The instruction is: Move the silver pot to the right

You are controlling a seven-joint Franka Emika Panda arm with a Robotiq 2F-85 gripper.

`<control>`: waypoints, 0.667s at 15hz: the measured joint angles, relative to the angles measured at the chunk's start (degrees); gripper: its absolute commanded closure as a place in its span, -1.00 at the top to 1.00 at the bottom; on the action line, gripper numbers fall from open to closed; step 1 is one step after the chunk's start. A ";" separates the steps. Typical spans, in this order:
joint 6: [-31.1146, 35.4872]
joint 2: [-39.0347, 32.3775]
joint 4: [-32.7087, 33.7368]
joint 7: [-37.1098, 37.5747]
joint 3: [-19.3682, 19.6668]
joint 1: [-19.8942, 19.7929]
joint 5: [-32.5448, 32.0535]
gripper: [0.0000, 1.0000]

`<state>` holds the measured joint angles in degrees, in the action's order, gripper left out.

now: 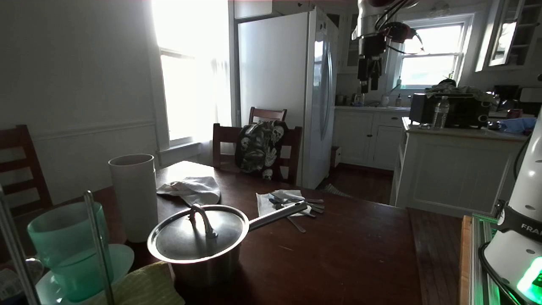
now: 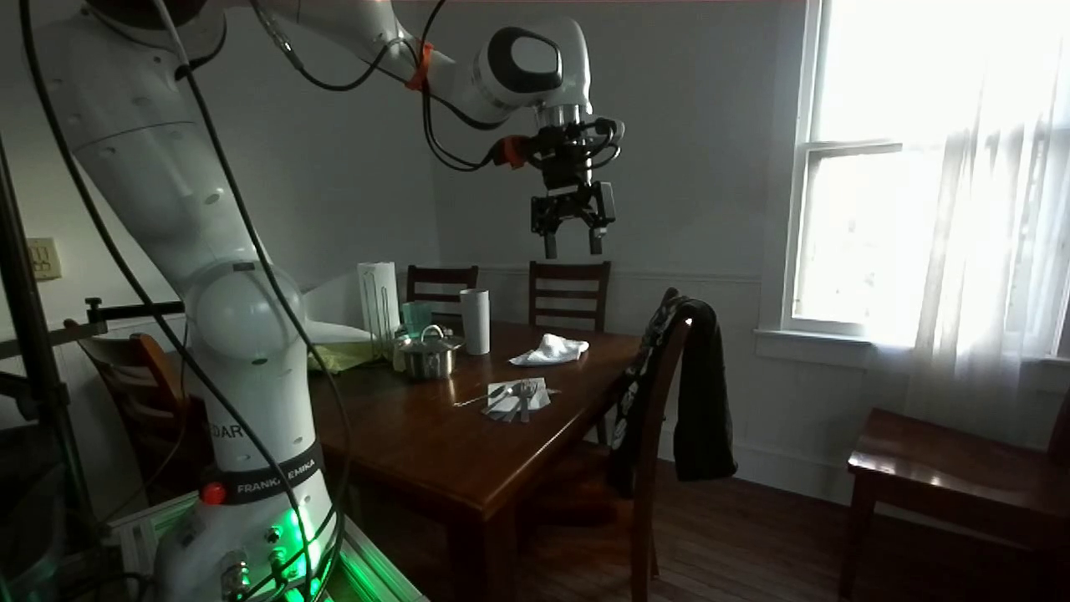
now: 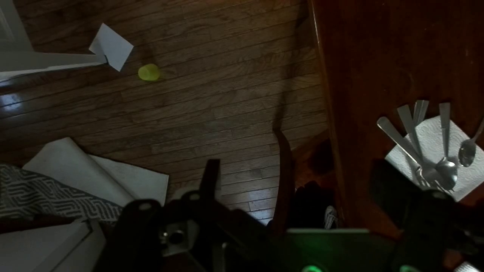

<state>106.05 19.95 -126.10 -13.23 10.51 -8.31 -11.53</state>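
– Fingers (image 2: pixel 550 245) first. How do they stand?

– Wide apart, with nothing between them. The gripper (image 2: pixel 573 245) points down in the upper middle of the frame in an exterior view, well above the table (image 1: pixel 347 245).

– And the silver pot (image 1: pixel 202 250)?

– Upright on that table, in the lower part of the frame in an exterior view, left of centre. Its lid (image 1: pixel 175 239) is on, and the long handle (image 1: pixel 277 216) points toward the upper right.

– Does the wrist view show it?

– Not that I can find: floor (image 3: pixel 211 94) at the left, cutlery (image 3: pixel 447 172) at the right.

– Which step is in hand, then?

– The reach, I judge; no grasp yet.

– And the next move?

– Bring the gripper across to the pot, lower it with the fingers astride the long handle, close firmly, then shift the pot level, I'd say. Pinching the arched loop (image 1: pixel 206 221) might lift the lid alone.

– To whose right?

– The sentence doesn't say, so I can't tell. In an exterior view the table runs on toward the right of the frame.
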 measured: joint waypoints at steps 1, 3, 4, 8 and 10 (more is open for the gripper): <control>0.13 -0.01 0.00 -0.21 -0.03 0.16 0.00 1.00; 1.38 -0.02 -0.09 -1.59 -0.56 1.33 0.17 1.00; 1.99 -0.02 -0.17 -2.68 -1.03 2.43 0.52 1.00; 4.26 0.51 -1.56 -6.81 -3.94 8.04 2.63 1.00; 4.40 1.38 -2.84 -9.06 -5.45 10.90 4.86 1.00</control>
<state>110.45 21.33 -128.94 -22.28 5.06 2.59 -6.67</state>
